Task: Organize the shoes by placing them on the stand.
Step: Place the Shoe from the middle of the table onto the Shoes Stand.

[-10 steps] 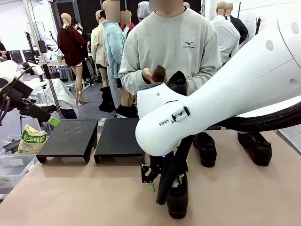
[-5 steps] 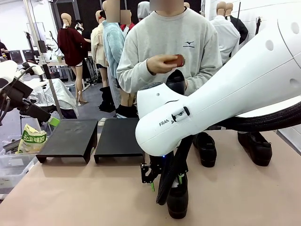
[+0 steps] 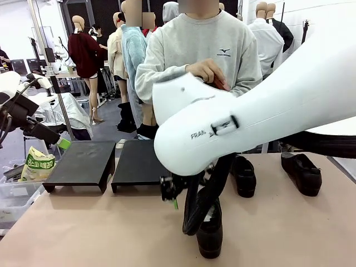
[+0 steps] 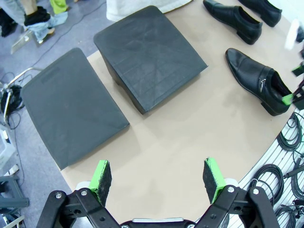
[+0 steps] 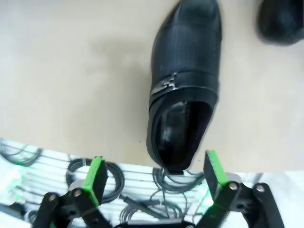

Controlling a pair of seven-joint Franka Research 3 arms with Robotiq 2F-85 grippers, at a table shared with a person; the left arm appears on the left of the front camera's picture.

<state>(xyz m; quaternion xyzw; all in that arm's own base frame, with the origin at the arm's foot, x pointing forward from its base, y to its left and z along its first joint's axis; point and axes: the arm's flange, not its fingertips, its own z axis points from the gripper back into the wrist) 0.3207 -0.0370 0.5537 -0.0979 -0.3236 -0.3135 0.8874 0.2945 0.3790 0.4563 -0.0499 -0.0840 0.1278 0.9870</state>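
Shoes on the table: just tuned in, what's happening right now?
The right claw hangs open over the heel of the nearest shoe, not gripping it. The left claw hovers open above the table beside the two black stands, which carry no shoes. Two more shoes sit on the table in front of the person.

**The room past the shared table**

From my remote seat I see a tan table (image 3: 100, 228) across the foreground, matte and evenly lit. Beyond it the floor (image 3: 109, 130) is dark grey. A white wall (image 3: 311, 16) closes the far right, and a dark panel (image 3: 103, 11) stands at the back. At the left a printed bag (image 3: 38, 164) stands by a clear plastic bin (image 3: 14, 194). Black cables (image 4: 289, 137) coil past the table's edge.
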